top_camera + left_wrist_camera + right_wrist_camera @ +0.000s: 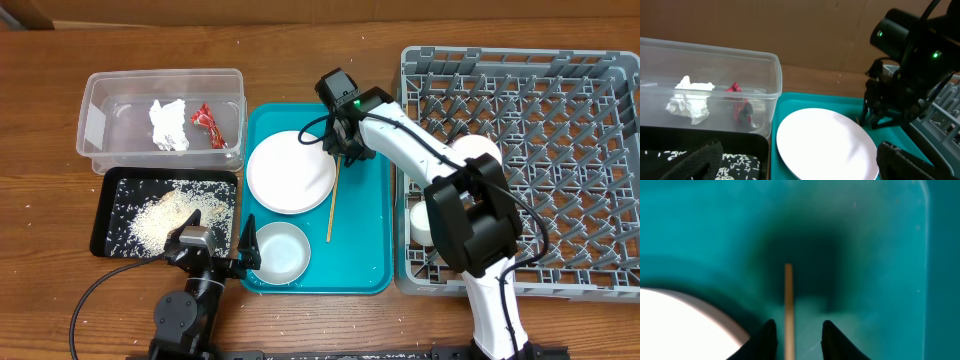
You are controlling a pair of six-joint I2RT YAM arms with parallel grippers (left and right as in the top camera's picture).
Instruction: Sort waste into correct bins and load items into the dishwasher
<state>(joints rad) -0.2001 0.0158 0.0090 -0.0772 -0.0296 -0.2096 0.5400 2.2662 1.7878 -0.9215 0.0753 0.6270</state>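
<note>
A thin wooden chopstick (331, 205) lies on the teal serving tray (365, 250), right of the round pale plate (290, 172). My right gripper (343, 152) is open low over the chopstick's far end. In the right wrist view the chopstick (788, 295) lies between the open fingers (797, 339), untouched, with the plate's rim (685, 320) at the left. My left gripper (213, 256) is open and empty at the front, between the black tray (110, 195) of rice (170, 215) and a pale bowl (280, 250). The clear tub (100, 95) holds the white tissue (168, 125) and the red wrapper (206, 122). Only one chopstick shows.
The grey dish rack (560, 150) fills the right side and holds a white bowl (478, 148) and a small white cup (420, 222), both partly behind my right arm. The left wrist view shows the tub (775, 90), the plate (825, 145) and my right arm (905, 75) beyond it.
</note>
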